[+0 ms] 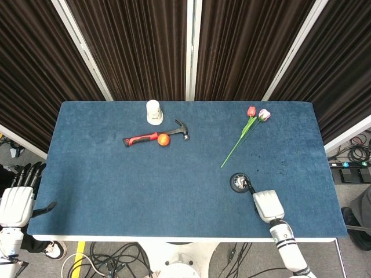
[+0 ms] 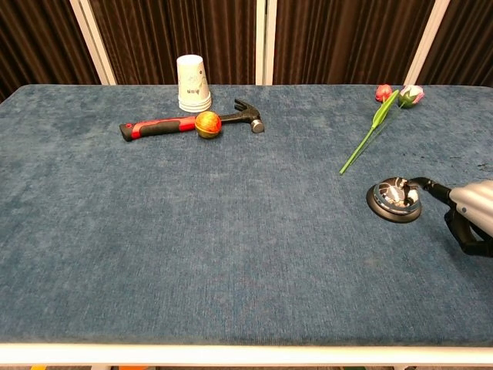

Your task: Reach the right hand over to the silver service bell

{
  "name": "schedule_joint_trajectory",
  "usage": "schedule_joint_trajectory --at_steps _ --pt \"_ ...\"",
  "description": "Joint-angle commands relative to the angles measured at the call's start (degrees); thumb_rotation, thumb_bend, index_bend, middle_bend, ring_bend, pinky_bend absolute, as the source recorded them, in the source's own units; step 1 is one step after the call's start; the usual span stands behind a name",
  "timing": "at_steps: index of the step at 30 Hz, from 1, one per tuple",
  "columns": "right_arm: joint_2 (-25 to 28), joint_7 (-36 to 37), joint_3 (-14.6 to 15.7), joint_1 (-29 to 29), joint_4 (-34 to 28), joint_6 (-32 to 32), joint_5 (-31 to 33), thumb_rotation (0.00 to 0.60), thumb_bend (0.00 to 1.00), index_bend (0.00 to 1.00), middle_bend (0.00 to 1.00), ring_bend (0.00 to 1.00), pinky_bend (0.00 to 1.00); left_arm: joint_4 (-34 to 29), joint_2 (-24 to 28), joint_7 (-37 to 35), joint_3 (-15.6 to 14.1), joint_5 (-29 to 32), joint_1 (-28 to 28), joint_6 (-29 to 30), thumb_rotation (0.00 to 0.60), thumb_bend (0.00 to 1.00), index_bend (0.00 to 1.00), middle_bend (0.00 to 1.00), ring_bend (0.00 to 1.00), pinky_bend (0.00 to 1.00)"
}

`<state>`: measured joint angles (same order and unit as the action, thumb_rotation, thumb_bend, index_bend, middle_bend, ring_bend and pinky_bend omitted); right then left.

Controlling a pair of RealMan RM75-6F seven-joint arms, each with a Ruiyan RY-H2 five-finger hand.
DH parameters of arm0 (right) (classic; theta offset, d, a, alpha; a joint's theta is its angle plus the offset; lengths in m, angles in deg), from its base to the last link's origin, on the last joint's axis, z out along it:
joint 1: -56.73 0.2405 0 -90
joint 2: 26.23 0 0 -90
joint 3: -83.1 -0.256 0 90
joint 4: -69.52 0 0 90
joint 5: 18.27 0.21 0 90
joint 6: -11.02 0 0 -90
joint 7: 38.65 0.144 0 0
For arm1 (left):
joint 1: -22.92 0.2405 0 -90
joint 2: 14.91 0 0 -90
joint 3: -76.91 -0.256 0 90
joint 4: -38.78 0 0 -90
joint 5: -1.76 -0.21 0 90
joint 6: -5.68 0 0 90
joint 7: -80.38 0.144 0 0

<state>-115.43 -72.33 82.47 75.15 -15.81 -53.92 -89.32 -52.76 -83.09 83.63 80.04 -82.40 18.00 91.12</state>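
The silver service bell [image 1: 239, 182] [image 2: 394, 199], a shiny dome on a black base, sits on the blue table at the right front. My right hand [image 1: 265, 202] [image 2: 467, 209] lies just right of it. One dark finger stretches out to the bell's right rim and looks to touch it. The other fingers are curled below the palm and hold nothing. My left hand [image 1: 17, 198] hangs off the table's left front corner, fingers spread and empty. It does not show in the chest view.
A red-handled hammer [image 1: 155, 136] with an orange ball [image 1: 163, 139] against it lies at the back left, a white paper cup [image 1: 153, 112] behind them. Two tulips [image 1: 249, 124] lie at the back right, stems pointing to the front left.
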Motion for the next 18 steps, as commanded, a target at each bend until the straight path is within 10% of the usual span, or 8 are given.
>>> schedule_joint_trajectory --at_steps 1,15,18 --pt "0.5 1.2 -0.1 -0.1 -1.1 -1.6 -1.7 0.600 1.00 0.00 0.90 0.74 0.72 0.0 0.0 0.0 0.0 -0.1 -0.1 0.0 0.600 0.11 0.09 0.05 0.00 0.15" --pt "6.6 16.3 -2.1 -4.9 -4.7 -21.4 -17.7 0.600 1.00 0.00 0.87 0.72 0.71 -0.8 -0.1 0.8 0.0 -0.5 -0.1 0.4 0.600 0.11 0.09 0.05 0.00 0.15" --pt "6.3 21.0 -3.1 -6.1 -1.0 -25.5 -19.4 0.600 0.85 0.00 0.63 0.46 0.53 -1.2 -0.1 1.2 0.0 -0.7 -0.2 0.3 0.600 0.11 0.09 0.05 0.00 0.14"
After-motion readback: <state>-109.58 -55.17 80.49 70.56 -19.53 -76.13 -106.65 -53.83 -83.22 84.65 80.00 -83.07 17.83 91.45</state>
